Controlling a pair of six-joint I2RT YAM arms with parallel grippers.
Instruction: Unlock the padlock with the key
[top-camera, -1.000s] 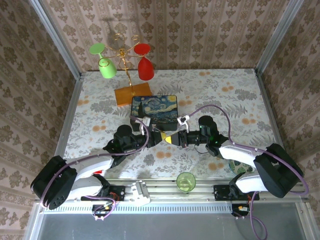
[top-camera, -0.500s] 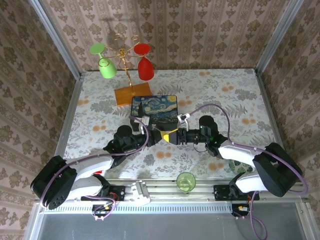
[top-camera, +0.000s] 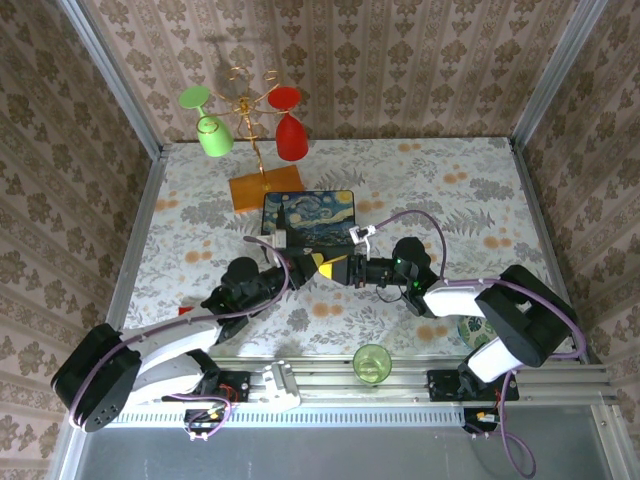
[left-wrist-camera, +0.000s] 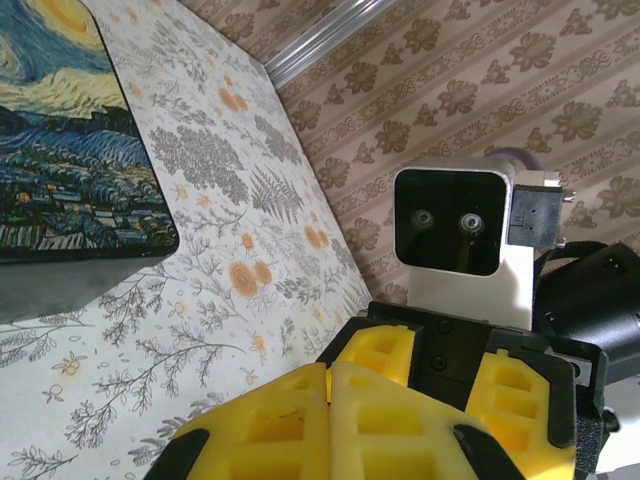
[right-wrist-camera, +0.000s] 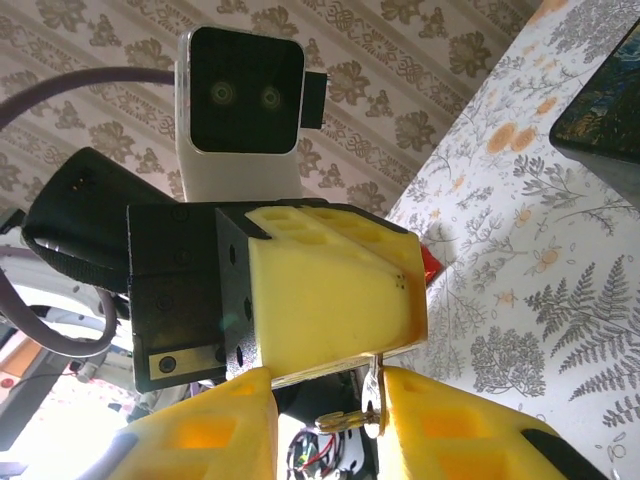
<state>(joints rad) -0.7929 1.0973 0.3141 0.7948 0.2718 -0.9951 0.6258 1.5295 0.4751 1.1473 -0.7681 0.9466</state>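
key (right-wrist-camera: 372, 386) inside the parted right gripper (right-wrist-camera: 330, 395); left gripper (left-wrist-camera: 328, 378) pressed together

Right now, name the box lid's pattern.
Box lid: swirling blue-and-yellow night-sky painting, best in the top external view.

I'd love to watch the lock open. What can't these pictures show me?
Top view: padlock and key, too small, hidden where left gripper meets right gripper.
Right wrist view: tiny metal piece between the fingers, key or padlock unclear.
Left wrist view: anything inside the left gripper's shut fingers.
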